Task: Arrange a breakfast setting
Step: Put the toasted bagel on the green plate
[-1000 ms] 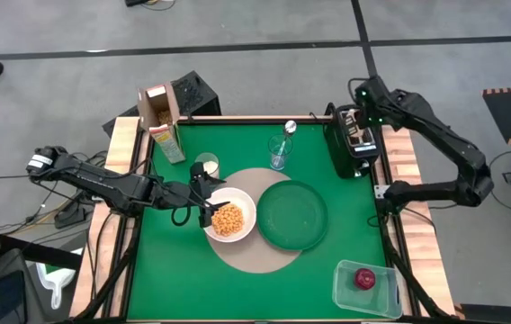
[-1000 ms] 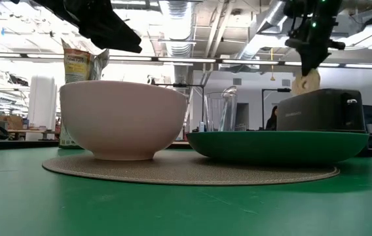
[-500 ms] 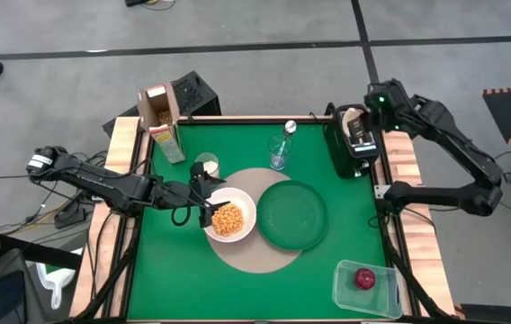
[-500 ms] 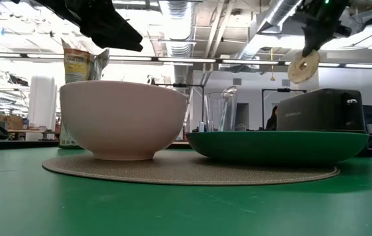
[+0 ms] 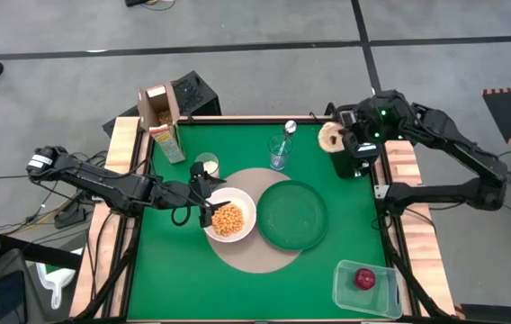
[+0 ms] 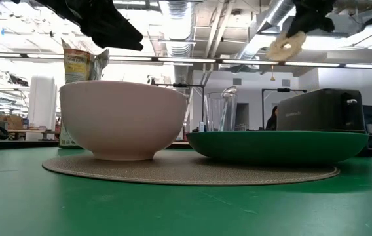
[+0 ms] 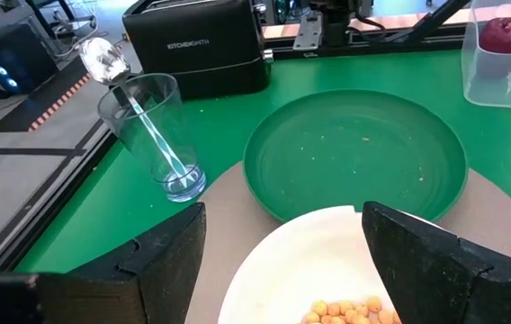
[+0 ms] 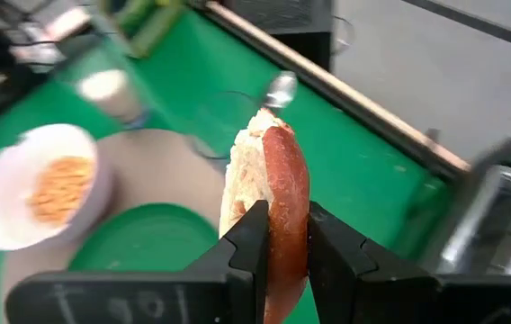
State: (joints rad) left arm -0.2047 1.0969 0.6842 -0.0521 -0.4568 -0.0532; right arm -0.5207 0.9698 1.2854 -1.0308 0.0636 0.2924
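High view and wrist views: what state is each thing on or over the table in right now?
right gripper: shut on the round bread, lifted above the toaster
left gripper: open, over the white round bowl
white round bowl: holds cereal, on the round tan mat
green plate: empty
clear glass: upright, metal spoon standing in it
cereal box: open
clear container: holds the small red fruit

Robotics lab in open industrial hall: green-topped table (image 5: 183, 279) on grey concrete floor (image 5: 255, 54), 2 arms mounted at its sides, exposed ceiling ducts (image 6: 192, 19), strip lights, workbenches behind.
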